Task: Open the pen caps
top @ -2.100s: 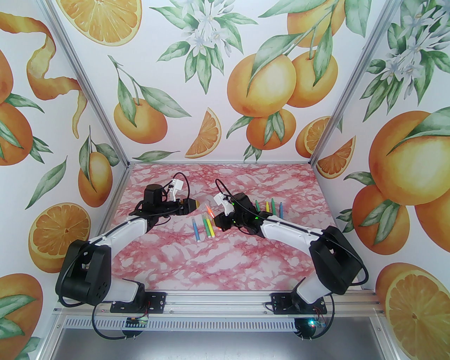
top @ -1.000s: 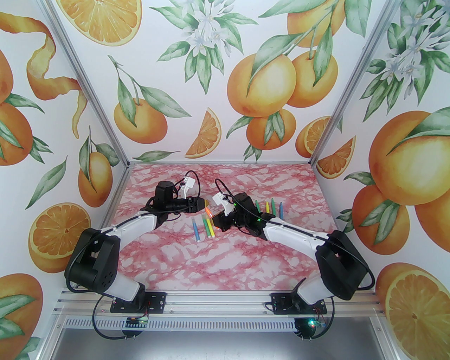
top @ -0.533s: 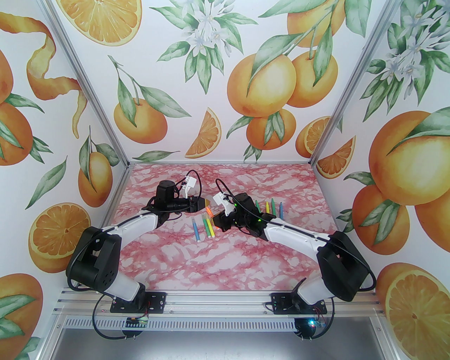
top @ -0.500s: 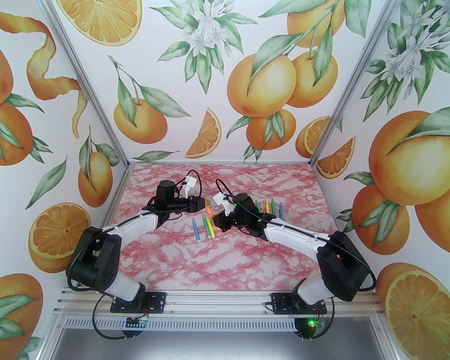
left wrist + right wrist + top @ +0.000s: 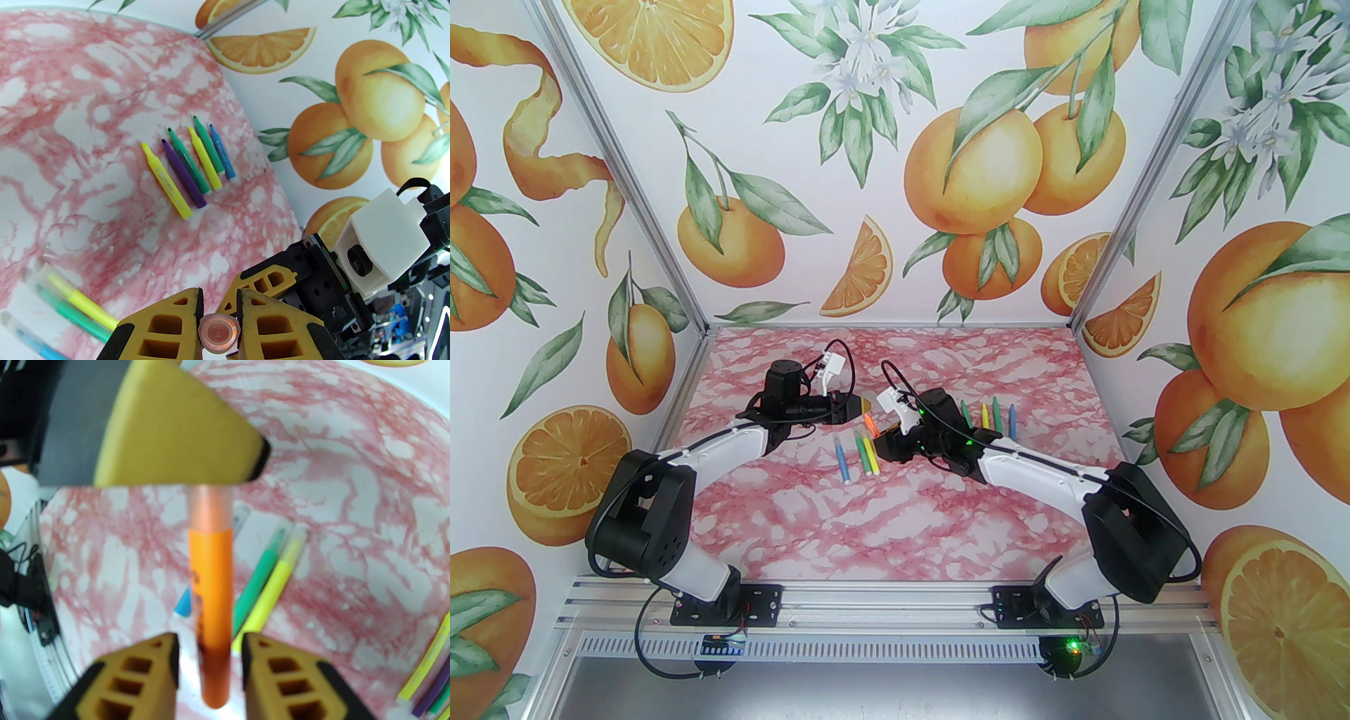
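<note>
An orange pen point(image 5: 870, 423) hangs in the air between my two grippers. My left gripper point(image 5: 219, 306) is shut on its translucent pen cap point(image 5: 218, 332), seen end-on between the yellow fingers. In the right wrist view the orange barrel point(image 5: 211, 606) runs between the fingers of my right gripper point(image 5: 210, 641), which is open with a gap on each side. The left gripper's yellow finger point(image 5: 175, 430) covers the cap's far end there. Three capped pens point(image 5: 858, 453) lie on the table below.
A row of several uncapped pens point(image 5: 190, 165), yellow, purple, green and blue, lies on the pink marbled table point(image 5: 900, 534) behind the right arm. The printed walls point(image 5: 900, 176) close off the back and sides.
My left gripper has come in from the left and shut on the orange pen's cap. My right gripper, which was shut on the barrel, has just opened.
</note>
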Tool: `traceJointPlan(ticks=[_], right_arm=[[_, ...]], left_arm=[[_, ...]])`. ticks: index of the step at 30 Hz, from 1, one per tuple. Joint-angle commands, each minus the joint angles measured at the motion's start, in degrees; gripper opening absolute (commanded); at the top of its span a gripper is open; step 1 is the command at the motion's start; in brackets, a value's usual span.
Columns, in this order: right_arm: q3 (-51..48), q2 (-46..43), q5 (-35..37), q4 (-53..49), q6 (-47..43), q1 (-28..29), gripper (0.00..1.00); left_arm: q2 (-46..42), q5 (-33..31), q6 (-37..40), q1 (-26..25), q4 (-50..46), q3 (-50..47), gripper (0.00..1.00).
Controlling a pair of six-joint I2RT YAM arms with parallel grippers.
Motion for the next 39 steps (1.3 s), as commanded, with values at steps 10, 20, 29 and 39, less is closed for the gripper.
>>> traceJointPlan(ticks=[10, 20, 29, 39], right_arm=[[0.66, 2.5, -1.29, 3.62, -1.11, 0.15, 0.41], [1.1, 2.96, -1.74, 3.55, -1.12, 0.19, 0.25], [-0.57, 2.31, -4.41, 1.9, -2.36, 0.21, 0.01], [-5.76, -1.25, -5.94, 2.15, -3.22, 0.33, 0.0]], left_arm=[[-0.74, 2.96, -1.72, -0.14, 3.41, 1.74, 0.0], [-0.41, 3.3, -1.57, -0.14, 3.19, 2.17, 0.0], [0.22, 0.47, -2.28, 0.45, 2.85, 2.45, 0.0], [0.88, -4.08, -6.31, 3.19, 3.21, 4.1, 0.0]])
